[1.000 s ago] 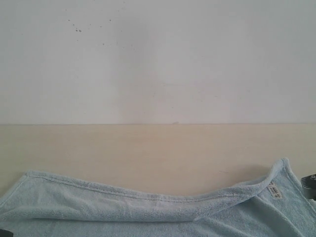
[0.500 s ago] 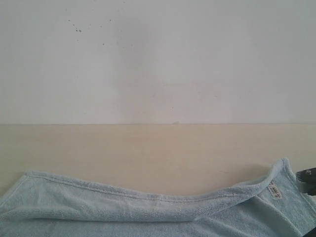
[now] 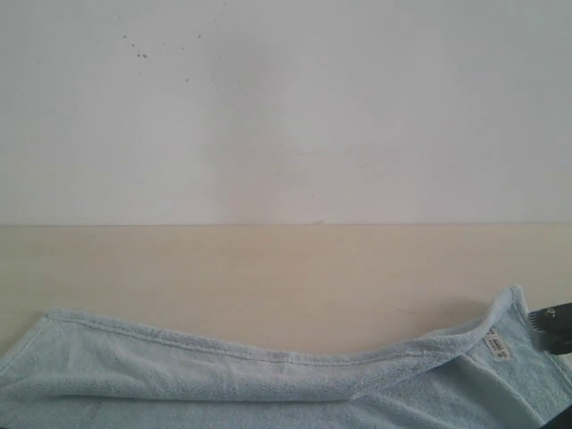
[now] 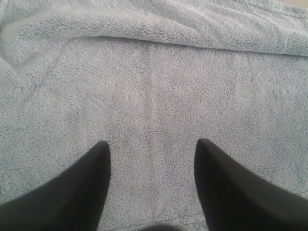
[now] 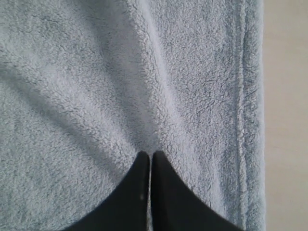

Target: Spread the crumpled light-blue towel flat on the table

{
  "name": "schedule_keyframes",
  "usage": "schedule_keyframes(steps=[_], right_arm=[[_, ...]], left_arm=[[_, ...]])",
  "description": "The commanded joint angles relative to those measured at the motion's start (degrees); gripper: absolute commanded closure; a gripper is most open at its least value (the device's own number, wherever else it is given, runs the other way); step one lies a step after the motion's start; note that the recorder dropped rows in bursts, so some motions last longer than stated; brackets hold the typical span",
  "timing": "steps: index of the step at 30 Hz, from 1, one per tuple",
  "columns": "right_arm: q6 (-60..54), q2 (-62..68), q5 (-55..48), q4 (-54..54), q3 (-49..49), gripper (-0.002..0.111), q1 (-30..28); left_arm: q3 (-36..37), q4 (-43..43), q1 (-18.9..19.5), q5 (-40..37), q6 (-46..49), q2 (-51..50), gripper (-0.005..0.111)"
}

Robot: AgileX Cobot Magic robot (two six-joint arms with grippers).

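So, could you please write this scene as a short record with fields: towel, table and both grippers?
towel: light blue, far edge folded over, not yet flat
label: white, near the towel's right corner
table: pale beige, towel lies along its near side
left gripper: open, over the towel, holds nothing
right gripper: shut, just over the towel near a hem, holds nothing

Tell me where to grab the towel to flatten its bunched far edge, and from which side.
Take the upturned corner beside the white label, at the right of the exterior view. It stands up off the table with its hem exposed, so a claw could probably close across it from the bare table side and draw the towel outward.
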State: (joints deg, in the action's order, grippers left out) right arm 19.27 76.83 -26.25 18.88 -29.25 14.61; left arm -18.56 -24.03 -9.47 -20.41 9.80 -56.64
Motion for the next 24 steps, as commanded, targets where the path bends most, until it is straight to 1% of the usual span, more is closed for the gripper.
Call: schedule_keyframes(steps=[1,3,10,15,19,24], right_arm=[[-2.2,1.3,-0.5,-0.7,-0.3,0.107,-0.3],[-4.3,2.1,0.3,-0.7,0.3,0.107,-0.3],[-4.5,5.6,1.4,-0.7,0.6,0.107,-0.3],[-6.5,7.8,1.9,-3.9,0.6,0.107,0.1],[-11.6,8.9,2.9,-7.1,0.6,0.107,2.9],[-12.8,10.6,4.1,-7.2,0.6,0.107,8.1]], left_arm=[[0.2,-0.6,-0.4,0.0,0.2,0.0,0.055],[0.2,-0.6,-0.4,0.1,0.2,0.0,0.055],[0.2,-1.0,-0.4,-0.1,0.2,0.0,0.055],[0.2,-1.0,-0.4,-0.1,0.2,0.0,0.055],[0.2,-1.0,-0.4,-0.1,0.2,0.0,0.055],[0.2,-1.2,-0.4,-0.5,0.2,0.0,0.055]])
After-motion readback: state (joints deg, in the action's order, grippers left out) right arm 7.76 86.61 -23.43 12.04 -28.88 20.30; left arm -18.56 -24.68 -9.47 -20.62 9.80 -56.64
